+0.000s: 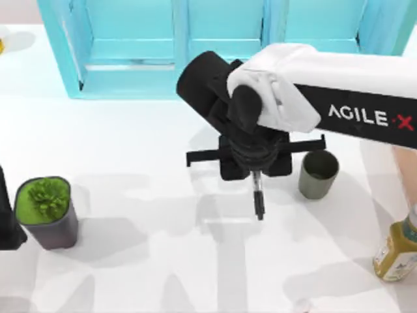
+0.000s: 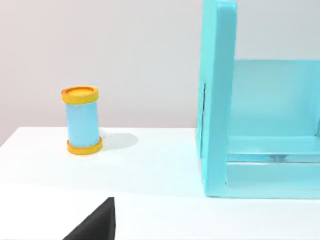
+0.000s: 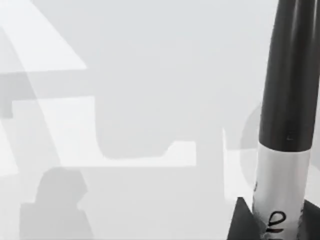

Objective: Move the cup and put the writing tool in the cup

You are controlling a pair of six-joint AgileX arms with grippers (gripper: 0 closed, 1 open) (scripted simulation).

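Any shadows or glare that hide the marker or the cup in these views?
Top view: soft arm shadows cross the table, yet the marker under the right gripper and the cup stay plain. Right wrist view: marker close up, evenly lit, no glare.

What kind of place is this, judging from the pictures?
Probably a rendered tabletop test scene, not a real room: a plain white table, a turquoise shelf unit, and scattered props such as a potted plant and a bottle.
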